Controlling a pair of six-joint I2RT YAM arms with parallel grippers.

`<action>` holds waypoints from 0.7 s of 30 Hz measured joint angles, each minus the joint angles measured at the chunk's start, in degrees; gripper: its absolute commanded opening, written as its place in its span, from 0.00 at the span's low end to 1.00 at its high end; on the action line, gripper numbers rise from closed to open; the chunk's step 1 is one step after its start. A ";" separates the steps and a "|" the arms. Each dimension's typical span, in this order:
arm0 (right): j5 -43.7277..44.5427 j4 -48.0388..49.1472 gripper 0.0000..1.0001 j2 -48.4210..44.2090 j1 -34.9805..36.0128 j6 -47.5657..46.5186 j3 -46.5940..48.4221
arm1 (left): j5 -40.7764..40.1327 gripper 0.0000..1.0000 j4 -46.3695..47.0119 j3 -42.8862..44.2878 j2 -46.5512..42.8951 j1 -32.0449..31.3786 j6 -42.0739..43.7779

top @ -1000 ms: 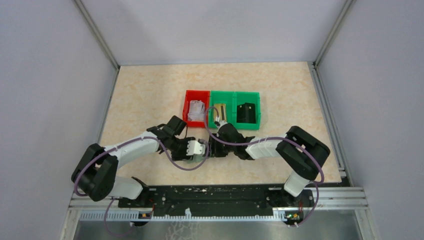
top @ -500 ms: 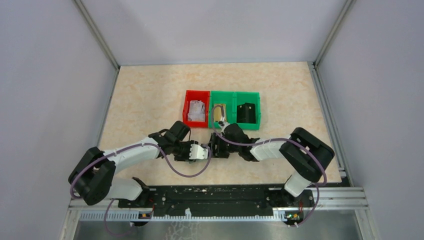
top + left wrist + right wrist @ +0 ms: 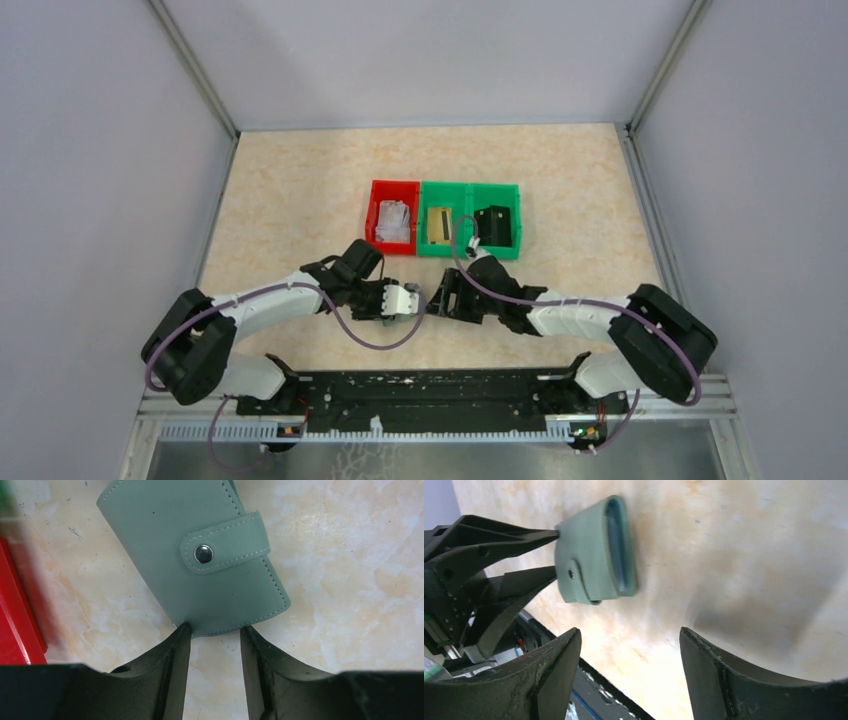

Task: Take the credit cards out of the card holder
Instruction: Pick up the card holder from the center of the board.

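Card holder (image 3: 165,535): lying closed and tab-up over the beige tabletop (image 3: 350,580), closing tab (image 3: 225,542) snapped down, sitting near the red bin (image 3: 15,620), between both grippers. Left gripper (image 3: 214,630): meeting the holder's near edge, fingers standing part-way apart; impossible to tell whether clamping. Right gripper (image 3: 629,632): facing the holder's open end, fingers standing wide apart, holding nothing.
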 measured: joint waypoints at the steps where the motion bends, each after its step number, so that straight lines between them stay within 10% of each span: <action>1: 0.79 -0.83 0.71 -1.44 -0.31 0.15 -1.01 | 0.00 0.47 0.00 0.00 0.00 0.00 -0.02; 21: -1.95 14.05 0.70 8.09 -2.21 13.25 -1.79 | 6.38 0.41 0.28 1.99 1.97 0.11 -6.80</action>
